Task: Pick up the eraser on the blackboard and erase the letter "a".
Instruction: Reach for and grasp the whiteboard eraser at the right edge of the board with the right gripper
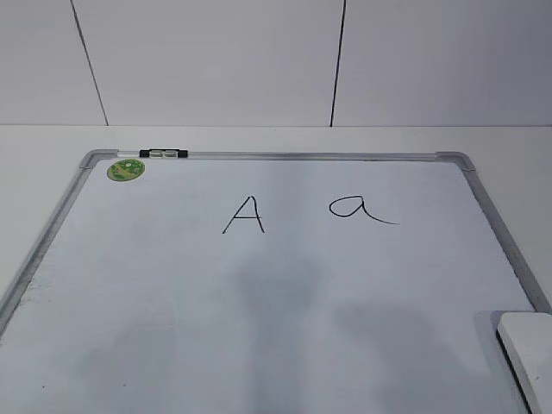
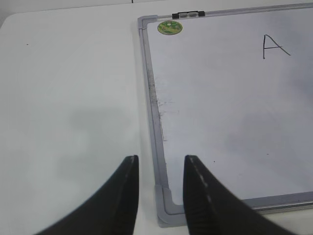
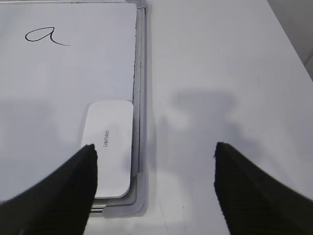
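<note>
A white tabletop (image 1: 259, 138) runs back to a wall of large white panels (image 1: 207, 60) divided by thin dark vertical seams (image 1: 339, 60). Even, diffuse light casts soft grey shadows. In the right wrist view the table's far right corner is rounded.

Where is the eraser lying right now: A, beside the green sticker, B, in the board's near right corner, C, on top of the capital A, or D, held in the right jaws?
B: the eraser lies flat in the blackboard's near right corner, against the frame, untouched.
</note>
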